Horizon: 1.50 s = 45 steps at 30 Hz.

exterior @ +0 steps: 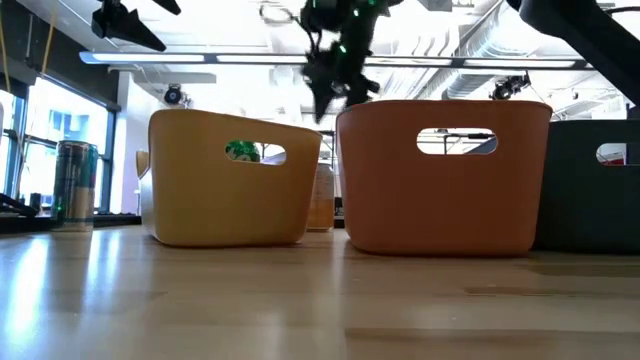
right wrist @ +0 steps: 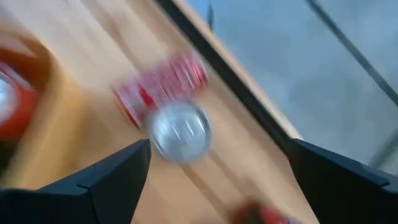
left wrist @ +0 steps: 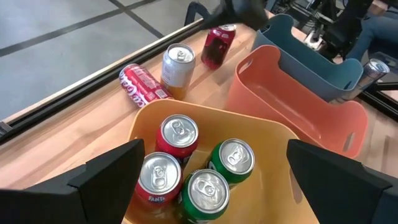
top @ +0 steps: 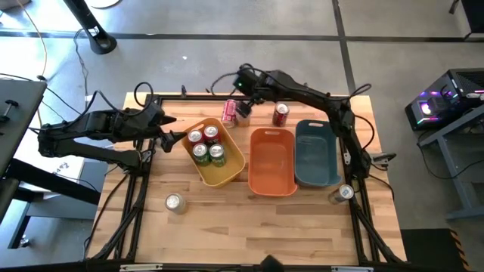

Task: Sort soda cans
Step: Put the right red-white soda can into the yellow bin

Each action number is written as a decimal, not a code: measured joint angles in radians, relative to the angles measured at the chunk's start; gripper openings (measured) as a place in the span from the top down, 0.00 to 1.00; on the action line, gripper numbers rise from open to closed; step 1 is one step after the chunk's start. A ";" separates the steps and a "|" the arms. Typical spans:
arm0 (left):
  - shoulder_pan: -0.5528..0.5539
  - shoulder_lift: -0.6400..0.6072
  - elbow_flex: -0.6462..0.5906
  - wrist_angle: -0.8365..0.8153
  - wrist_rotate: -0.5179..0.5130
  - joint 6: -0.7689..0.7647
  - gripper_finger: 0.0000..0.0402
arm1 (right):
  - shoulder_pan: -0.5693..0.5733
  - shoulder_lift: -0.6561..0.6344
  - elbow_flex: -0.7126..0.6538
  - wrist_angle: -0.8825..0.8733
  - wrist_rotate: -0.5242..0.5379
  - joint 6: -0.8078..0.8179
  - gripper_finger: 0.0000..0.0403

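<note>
We take this for a robotics lab or workshop: the wooden table (top: 249,219) stands in a black metal frame (top: 363,204) on a bare grey concrete floor (top: 227,19), with cables trailing around it. Beside it we see a computer case lit with coloured lights (top: 435,102) on a side desk, and a black stand base (top: 98,39) on the floor. Across the table we make out exposed ceiling ducts (exterior: 470,45) and strip lights (exterior: 180,58), and tall windows (exterior: 50,140).

3 bins (top: 219,177) (yellow, orange, teal) on wooden table (top: 249,227).
</note>
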 joint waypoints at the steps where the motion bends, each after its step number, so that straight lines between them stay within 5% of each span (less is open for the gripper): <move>1: 0.000 0.001 0.000 0.000 0.001 0.000 0.03 | -0.010 -0.001 -0.024 -0.035 0.004 -0.001 0.08; 5: 0.000 0.003 0.000 -0.001 0.001 0.008 0.03 | -0.055 -0.032 -0.178 -0.085 0.022 -0.001 0.08; 20: 0.000 0.003 0.000 0.004 0.001 0.018 0.03 | -0.167 -0.386 -0.763 0.243 -0.043 0.130 0.08; 26: 0.000 0.003 0.000 0.008 0.001 -0.008 0.03 | -0.156 -0.376 -0.801 0.319 0.005 0.127 0.08; 45: 0.000 0.003 0.000 0.006 0.037 -0.070 0.03 | -0.178 -0.262 -0.801 0.290 -0.071 0.136 0.11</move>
